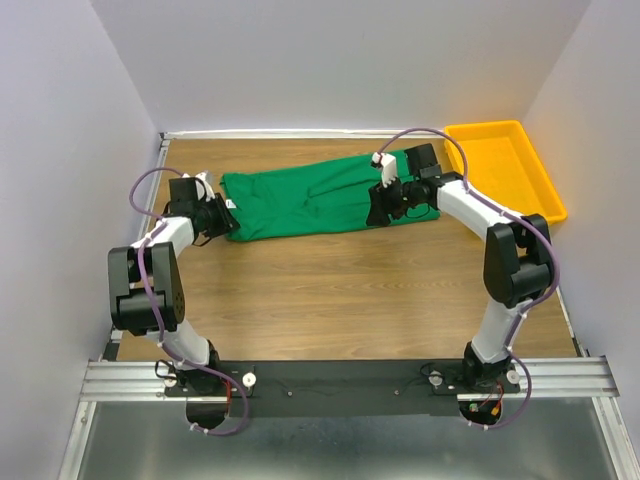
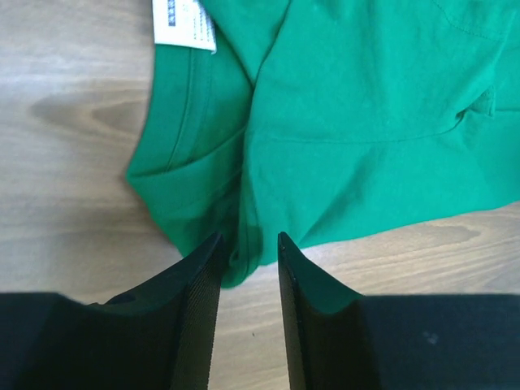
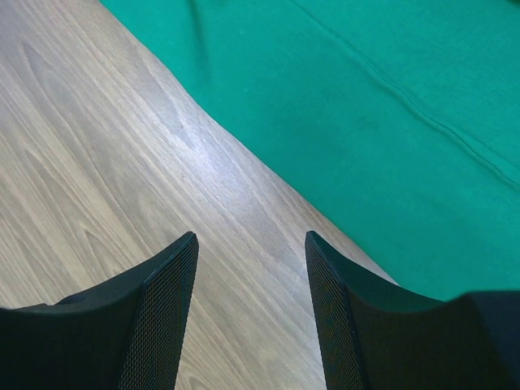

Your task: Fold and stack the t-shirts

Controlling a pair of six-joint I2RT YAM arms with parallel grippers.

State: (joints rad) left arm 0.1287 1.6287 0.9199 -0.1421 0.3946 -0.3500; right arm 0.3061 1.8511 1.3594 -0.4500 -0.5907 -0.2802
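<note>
One green t-shirt (image 1: 320,195), folded into a long strip, lies across the back of the wooden table. My left gripper (image 1: 218,216) is at its left, collar end. In the left wrist view the gripper (image 2: 249,242) is partly open, and the shirt's near corner (image 2: 244,260) lies on the table between the fingertips. The collar's white label (image 2: 185,23) faces up. My right gripper (image 1: 385,207) is at the shirt's near edge towards its right end. In the right wrist view it (image 3: 252,244) is open and empty over bare wood, with the shirt's edge (image 3: 390,130) just beyond and to the right.
A yellow tray (image 1: 505,165) stands at the back right corner, close to the right arm's elbow. White walls close in the table at the back and on both sides. Bare wood (image 1: 330,290) lies between the shirt and the arm bases.
</note>
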